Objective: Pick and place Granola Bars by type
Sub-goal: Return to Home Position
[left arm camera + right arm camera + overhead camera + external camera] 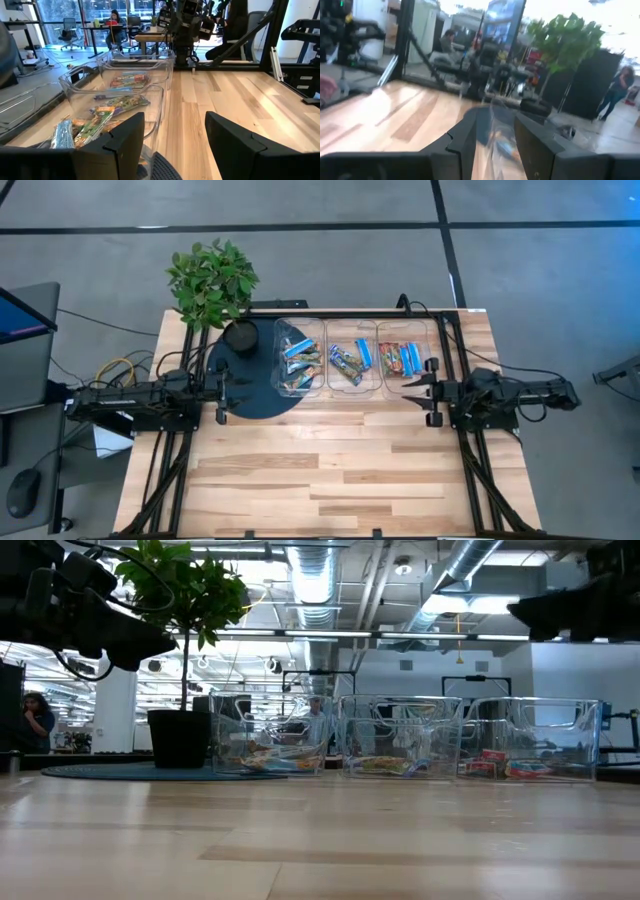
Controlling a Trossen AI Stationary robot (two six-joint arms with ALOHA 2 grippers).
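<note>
Now | L gripper (222, 395) wide | R gripper (432, 392) parted | Granola Bars (345, 365) in bins (352, 323) | person (35, 718) in low view, not high

Seen from above, the table (330, 480) offered open wood from its centre out through 5, 6 and 7 o'clock, wide enough for either arm to sweep. At 12 o'clock three clear bins stood in a close row, reachable only from above: left bin (300, 330), middle bin (352, 330), right bin (405, 330). At 10 o'clock the potted plant (213, 283) on its dark mat (250, 395) blocked the corner. The left gripper (222, 393), fingers apart, occupied 9 o'clock; the right gripper (431, 392), likewise spread, occupied 3 o'clock, just beside the right bin.
</note>
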